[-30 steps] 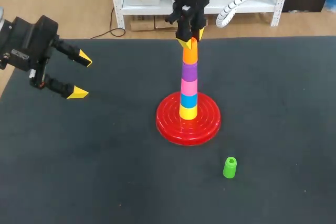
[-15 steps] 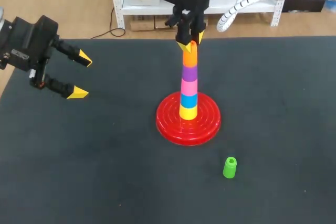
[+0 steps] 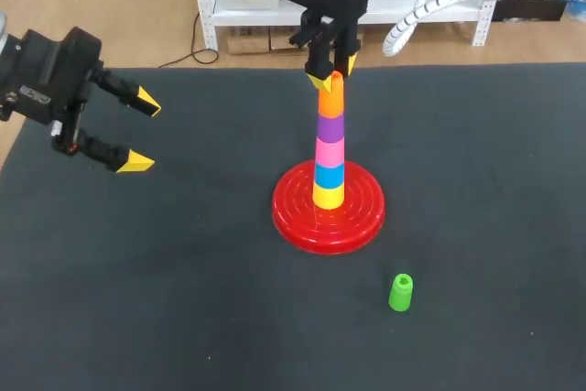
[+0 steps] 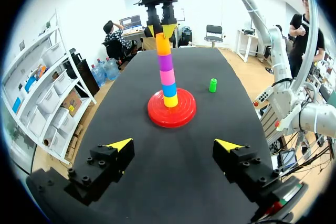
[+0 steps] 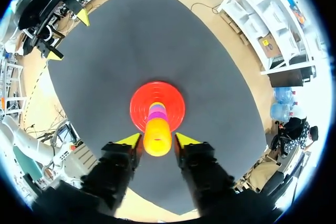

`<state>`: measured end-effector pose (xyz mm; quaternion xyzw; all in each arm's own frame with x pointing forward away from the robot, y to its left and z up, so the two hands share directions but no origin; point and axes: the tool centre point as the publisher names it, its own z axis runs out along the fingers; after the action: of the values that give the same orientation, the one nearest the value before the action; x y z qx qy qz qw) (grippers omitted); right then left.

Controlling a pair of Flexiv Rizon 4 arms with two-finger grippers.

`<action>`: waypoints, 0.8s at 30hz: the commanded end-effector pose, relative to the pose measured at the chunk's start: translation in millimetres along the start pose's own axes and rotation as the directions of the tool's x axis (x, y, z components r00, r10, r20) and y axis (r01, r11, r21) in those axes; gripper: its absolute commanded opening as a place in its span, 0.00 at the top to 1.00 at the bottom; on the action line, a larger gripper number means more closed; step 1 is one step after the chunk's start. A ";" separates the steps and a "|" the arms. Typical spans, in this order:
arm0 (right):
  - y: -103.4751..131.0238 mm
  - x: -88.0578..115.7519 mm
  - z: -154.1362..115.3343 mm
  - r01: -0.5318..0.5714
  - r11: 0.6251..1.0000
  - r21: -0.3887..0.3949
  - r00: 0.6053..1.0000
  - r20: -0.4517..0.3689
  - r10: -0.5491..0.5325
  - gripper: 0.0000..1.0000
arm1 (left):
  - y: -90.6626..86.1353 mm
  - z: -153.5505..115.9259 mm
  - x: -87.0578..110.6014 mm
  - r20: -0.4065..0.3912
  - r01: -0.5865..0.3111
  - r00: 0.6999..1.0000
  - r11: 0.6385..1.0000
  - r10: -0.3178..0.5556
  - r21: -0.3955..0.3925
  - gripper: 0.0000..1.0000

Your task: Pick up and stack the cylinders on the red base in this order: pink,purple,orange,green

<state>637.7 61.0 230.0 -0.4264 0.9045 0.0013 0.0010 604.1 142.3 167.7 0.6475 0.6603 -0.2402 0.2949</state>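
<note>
1. Far to the left of the red base (image 3: 295, 219), the left gripper (image 3: 142, 132) is held over the dark table (image 3: 183, 299). Its jaws are spread wide apart and nothing is held between them.
2. On the middle of the red base a stack of cylinders is seen, standing upright. A yellow cylinder (image 3: 328, 196) is at the bottom, then come a blue cylinder (image 3: 329, 174), the pink cylinder (image 3: 330, 148) and the purple cylinder (image 3: 330, 123). The orange cylinder (image 3: 330, 98) is placed on top.
3. Straight above the red base, the right gripper (image 3: 332, 70) is positioned around the upper end of the orange cylinder. In the right wrist view this cylinder is seen very close to the gripper on both sides. Whether it is really gripped or is free cannot be told.
4. To the right of the red base, and nearer to the front edge of the table, the green cylinder (image 3: 400, 292) is standing upright alone. It is well apart from the rim of the base and is touched by no gripper.
</note>
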 end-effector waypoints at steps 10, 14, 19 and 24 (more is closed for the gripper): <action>17.4 64.9 7.3 0.046 0.998 0.041 0.995 0.090 -0.050 0.00 | -0.6 0.1 1.1 0.003 -0.003 1.000 1.000 0.003 -0.002 0.00; 24.9 83.4 21.2 0.065 0.997 0.035 0.996 0.063 -0.067 0.00 | -0.6 0.1 1.1 0.003 -0.003 1.000 1.000 0.003 -0.002 0.00; 28.2 102.7 31.3 0.072 0.997 0.013 0.995 0.065 -0.073 0.00 | -0.6 0.1 1.1 0.003 -0.003 1.000 1.000 0.003 -0.002 0.00; 30.3 121.0 46.5 0.077 0.997 0.013 0.994 0.078 -0.078 0.00 | -0.6 0.1 1.1 0.003 -0.003 1.000 1.000 0.003 -0.002 0.00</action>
<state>546.4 -5.0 192.3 -0.4613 0.8867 -0.0157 -0.0264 604.1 142.3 167.7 0.6475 0.6603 -0.2402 0.2949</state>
